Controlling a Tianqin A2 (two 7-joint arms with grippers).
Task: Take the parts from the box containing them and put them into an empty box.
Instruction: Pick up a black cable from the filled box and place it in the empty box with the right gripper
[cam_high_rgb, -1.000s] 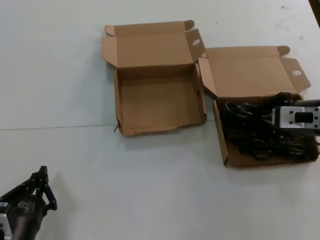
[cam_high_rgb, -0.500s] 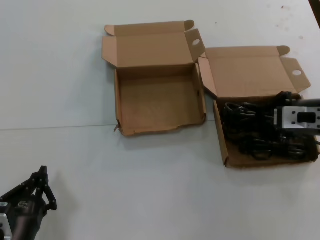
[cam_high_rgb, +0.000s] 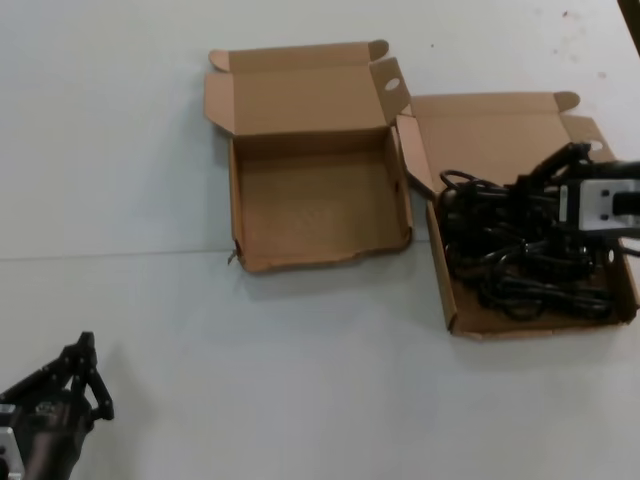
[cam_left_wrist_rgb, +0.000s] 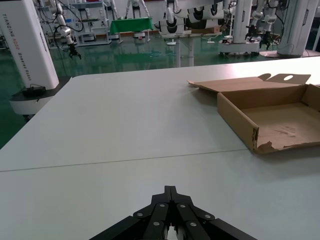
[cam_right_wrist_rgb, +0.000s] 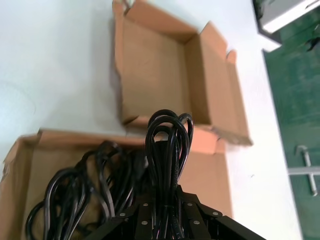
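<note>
Nearest, the left end effector (cam_high_rgb: 85, 372) hovers pinched together above the worktop (cam_high_rgb: 300, 350) at seven o'clock, idle. Farther, at three o'clock, the right end effector (cam_right_wrist_rgb: 165, 200) is clamped on a cord bundle (cam_right_wrist_rgb: 167, 145) above the full box (cam_high_rgb: 445, 290). The empty box (cam_high_rgb: 315, 262) lies toward nine o'clock of that bundle, beside it.

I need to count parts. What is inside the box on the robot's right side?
Tangled black power cords fill the box; the right tool grips one looped bundle. The floor beneath is mostly covered, so no count.
</note>
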